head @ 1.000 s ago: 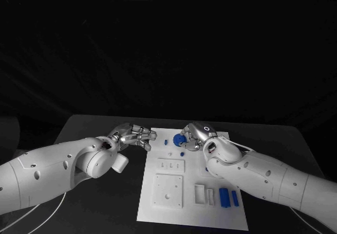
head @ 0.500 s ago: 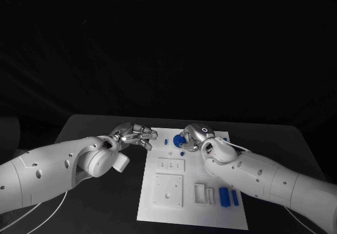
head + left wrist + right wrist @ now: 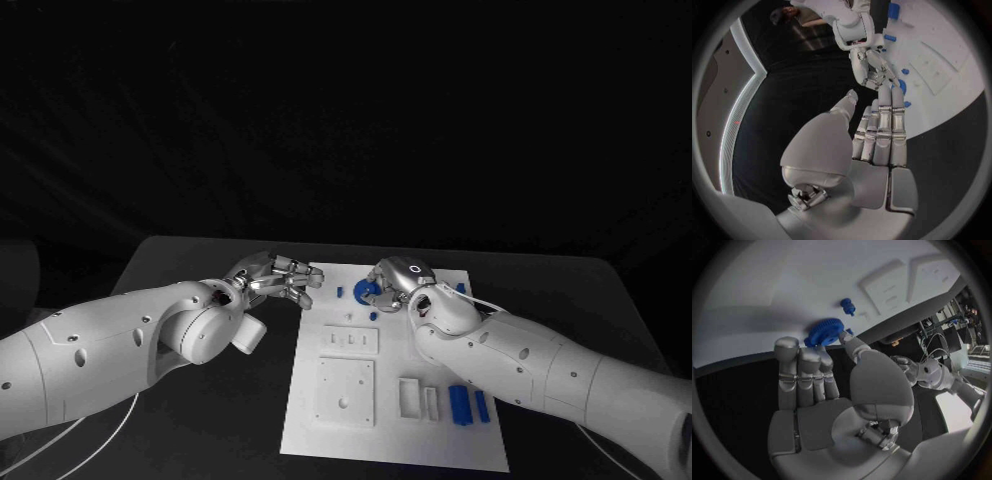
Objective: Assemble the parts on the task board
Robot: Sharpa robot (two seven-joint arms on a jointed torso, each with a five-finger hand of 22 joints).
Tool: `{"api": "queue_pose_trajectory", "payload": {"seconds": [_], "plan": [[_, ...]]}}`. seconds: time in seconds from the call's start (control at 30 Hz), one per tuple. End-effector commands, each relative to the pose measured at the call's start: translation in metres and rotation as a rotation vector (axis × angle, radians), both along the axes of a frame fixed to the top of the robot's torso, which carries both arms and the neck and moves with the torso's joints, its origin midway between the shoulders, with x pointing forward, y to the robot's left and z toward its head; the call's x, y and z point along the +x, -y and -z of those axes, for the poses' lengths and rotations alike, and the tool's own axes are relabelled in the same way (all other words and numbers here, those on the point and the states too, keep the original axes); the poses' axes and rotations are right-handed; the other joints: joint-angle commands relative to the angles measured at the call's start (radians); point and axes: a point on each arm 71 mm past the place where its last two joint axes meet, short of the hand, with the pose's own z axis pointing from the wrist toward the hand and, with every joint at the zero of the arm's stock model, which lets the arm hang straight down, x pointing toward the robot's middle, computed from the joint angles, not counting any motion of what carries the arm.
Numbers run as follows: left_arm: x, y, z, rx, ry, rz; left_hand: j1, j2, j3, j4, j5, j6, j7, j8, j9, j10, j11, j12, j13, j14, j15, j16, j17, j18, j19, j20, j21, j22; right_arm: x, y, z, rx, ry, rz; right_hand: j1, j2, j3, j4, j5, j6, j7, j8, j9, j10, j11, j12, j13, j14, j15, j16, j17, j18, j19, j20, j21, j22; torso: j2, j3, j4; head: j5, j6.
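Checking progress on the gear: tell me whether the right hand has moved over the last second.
Yes, slightly. In the head view the right hand has crept toward the left hand across the board's far end, touching the blue gear.

Both arms are glossy white shells, thick and rounded, dotted with small dark screw holes. The left arm [image 3: 101, 345] swells into a big round wrist joint; a thin white cable trails under it. The right arm [image 3: 548, 375] carries a thin pale cable looped near its wrist. Each ends in a silver metal hand, left hand [image 3: 277, 277] and right hand [image 3: 395, 285], fingers built of jointed segments, the right one marked with a small white ring
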Motion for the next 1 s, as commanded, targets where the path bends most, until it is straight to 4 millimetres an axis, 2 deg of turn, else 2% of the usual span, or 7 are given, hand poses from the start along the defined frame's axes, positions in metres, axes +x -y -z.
{"api": "queue_pose_trajectory", "payload": {"seconds": [0.03,0.13,0.23,0.67,0.83,0.93,1.0], "plan": [[-0.001,0.003,-0.001,-0.006,0.000,0.021,0.001,0.007,0.004,0.004,0.003,-0.005,0.000,-0.003,-0.001,-0.006,0.002,-0.003,-0.001,-0.007,0.001,0.004,0.000,0.016,-0.006,-0.002,0.005,-0.001,-0.002,0.000,0.006,-0.002,-0.049,-0.006,-0.033,-0.007,-0.004,0.022,-0.045,-0.008,-0.003,0.001,-0.001,-0.004,0.002,-0.006,-0.002,0.000,0.000,-0.004,0.001,0.001,0.051,-0.001,-0.003,0.019,0.000,-0.0004,-0.0003,0.001,0.000],[-0.001,0.003,-0.001,-0.006,0.000,0.021,0.001,0.007,0.004,0.004,0.003,-0.005,0.000,-0.003,-0.001,-0.006,0.002,-0.003,-0.001,-0.007,0.001,0.004,0.000,0.016,-0.006,-0.002,0.005,-0.001,-0.002,0.000,0.006,0.004,-0.053,-0.006,-0.070,-0.018,-0.019,0.069,-0.093,-0.012,-0.004,0.001,0.001,-0.005,0.003,-0.006,-0.004,0.000,-0.001,-0.004,0.003,0.003,0.051,-0.001,-0.002,0.020,0.000,-0.0003,-0.0006,0.002,0.000],[-0.001,0.002,-0.001,-0.006,0.000,0.021,0.001,0.007,0.004,0.004,0.003,-0.005,0.000,-0.003,-0.001,-0.006,0.002,-0.003,-0.001,-0.007,0.001,0.004,0.000,0.016,-0.006,-0.002,0.005,-0.001,-0.003,0.002,0.006,0.008,-0.052,-0.004,-0.069,-0.029,-0.015,0.098,-0.099,-0.012,-0.005,0.001,0.006,-0.003,0.002,-0.004,-0.005,0.001,-0.001,-0.003,0.007,0.002,0.051,-0.001,0.000,0.021,0.000,-0.0005,-0.0001,0.002,0.000],[-0.001,-0.001,0.000,-0.003,-0.001,0.014,0.001,0.007,0.004,0.004,0.003,-0.005,0.000,-0.003,-0.001,-0.006,0.002,-0.003,-0.001,-0.007,0.001,0.004,0.000,0.016,-0.006,-0.002,0.005,-0.001,-0.008,0.019,-0.001,0.032,-0.021,0.015,-0.066,-0.027,-0.004,0.100,-0.092,-0.004,-0.006,0.001,0.008,-0.001,0.001,0.000,-0.003,0.001,-0.002,-0.003,0.010,0.002,0.052,-0.002,0.002,0.022,-0.001,0.0028,-0.0027,0.002,0.003],[0.000,-0.004,0.000,-0.001,0.000,0.006,0.001,0.007,0.004,0.004,0.003,-0.005,0.000,-0.003,-0.001,-0.006,0.002,-0.003,-0.001,-0.007,0.001,0.004,0.000,0.016,-0.006,-0.002,0.005,-0.001,-0.013,0.032,-0.011,0.079,0.029,0.028,-0.059,-0.029,0.008,0.093,-0.083,-0.003,-0.007,0.001,0.008,0.002,0.000,0.004,-0.002,0.002,-0.004,0.000,0.014,0.003,0.053,-0.004,0.008,0.024,-0.002,0.0022,-0.0054,0.001,0.004],[0.001,-0.007,0.000,0.002,0.002,-0.003,0.001,0.007,0.004,0.004,0.003,-0.005,0.000,-0.003,-0.001,-0.006,0.002,-0.003,-0.001,-0.007,0.001,0.004,0.000,0.016,-0.006,-0.002,0.005,-0.001,-0.016,0.045,-0.026,0.135,0.063,0.036,-0.045,-0.031,0.011,0.082,-0.077,-0.003,-0.006,0.001,0.007,0.003,0.000,0.004,-0.002,0.002,-0.004,0.002,0.015,0.003,0.052,-0.004,0.010,0.024,-0.002,0.0040,-0.0067,-0.001,0.007],[0.001,-0.009,0.000,0.003,0.003,-0.008,0.001,0.007,0.004,0.004,0.003,-0.005,0.000,-0.003,-0.001,-0.006,0.002,-0.003,-0.001,-0.007,0.001,0.004,0.000,0.016,-0.006,-0.002,0.005,-0.001,-0.016,0.053,-0.035,0.167,0.071,0.035,-0.037,-0.028,0.004,0.080,-0.074,-0.002,-0.006,0.001,0.006,0.003,0.000,0.005,-0.001,0.001,-0.004,0.001,0.015,0.003,0.052,-0.004,0.011,0.024,-0.003,0.0071,-0.0114,-0.001,0.009]]}}
